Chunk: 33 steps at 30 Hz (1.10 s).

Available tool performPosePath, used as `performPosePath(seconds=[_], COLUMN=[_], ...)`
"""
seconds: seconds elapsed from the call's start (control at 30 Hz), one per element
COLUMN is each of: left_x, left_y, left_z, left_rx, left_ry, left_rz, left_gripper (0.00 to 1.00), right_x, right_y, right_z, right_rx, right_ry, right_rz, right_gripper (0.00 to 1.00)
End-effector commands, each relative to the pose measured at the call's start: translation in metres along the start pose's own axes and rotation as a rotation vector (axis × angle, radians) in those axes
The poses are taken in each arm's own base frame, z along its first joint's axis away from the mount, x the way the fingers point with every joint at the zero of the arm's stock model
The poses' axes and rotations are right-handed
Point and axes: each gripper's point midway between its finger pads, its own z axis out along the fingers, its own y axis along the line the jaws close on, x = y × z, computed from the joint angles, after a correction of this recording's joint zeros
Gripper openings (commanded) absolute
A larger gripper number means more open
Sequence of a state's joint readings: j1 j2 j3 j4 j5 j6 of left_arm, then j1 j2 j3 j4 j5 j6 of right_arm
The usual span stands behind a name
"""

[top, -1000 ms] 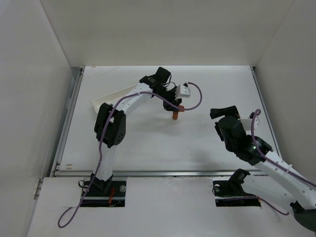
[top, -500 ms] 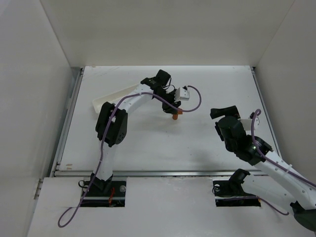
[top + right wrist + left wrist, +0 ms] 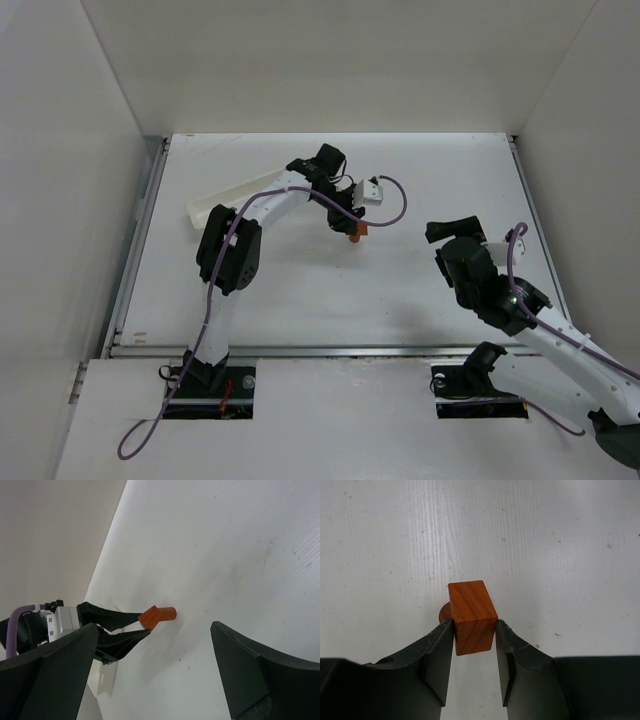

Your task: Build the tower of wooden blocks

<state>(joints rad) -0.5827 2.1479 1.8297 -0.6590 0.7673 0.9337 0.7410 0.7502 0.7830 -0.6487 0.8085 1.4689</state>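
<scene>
My left gripper [image 3: 352, 228] is shut on a tilted orange-brown rectangular wood block [image 3: 472, 617]. The block rests against the top of a small orange-brown cylinder [image 3: 443, 613] that stands on the table and is mostly hidden behind it. In the right wrist view the block [image 3: 150, 616] sits at the end of the cylinder [image 3: 167, 613], between the left arm's dark fingers [image 3: 107, 617]. From above the two pieces show as one orange spot [image 3: 358, 231]. My right gripper [image 3: 452, 228] is open and empty, well to the right of the tower.
A long white tray [image 3: 225, 203] lies at the back left, partly under the left arm; its end shows in the right wrist view [image 3: 102, 680]. White walls stand on three sides of the table [image 3: 400, 280].
The left gripper has shifted the block slightly towards the cylinder, so the block now covers more of it from above. The right arm has not moved.
</scene>
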Motion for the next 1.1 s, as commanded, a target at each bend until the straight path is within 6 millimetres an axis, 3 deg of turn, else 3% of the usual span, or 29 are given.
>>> performPosePath(seconds=[0.0, 0.83, 1.07], left_x=[-0.0223, -0.0302, -0.0205], left_y=[0.0059, 0.0080, 0.0078], left_z=[-0.0148, -0.0185, -0.0143], left_rx=[-0.009, 0.020, 0.021], left_ry=[-0.062, -0.148, -0.122], left_rz=[0.049, -0.015, -0.026], left_gripper=[0.00, 0.00, 0.00], right_x=[-0.0034, -0.0018, -0.0033], right_y=[-0.0003, -0.0037, -0.0048], right_z=[-0.0012, 0.0001, -0.0014], right_rx=[-0.007, -0.001, -0.001], right_ry=[-0.016, -0.015, -0.015], right_rz=[-0.009, -0.016, -0.016], right_gripper=[1.00, 1.00, 1.00])
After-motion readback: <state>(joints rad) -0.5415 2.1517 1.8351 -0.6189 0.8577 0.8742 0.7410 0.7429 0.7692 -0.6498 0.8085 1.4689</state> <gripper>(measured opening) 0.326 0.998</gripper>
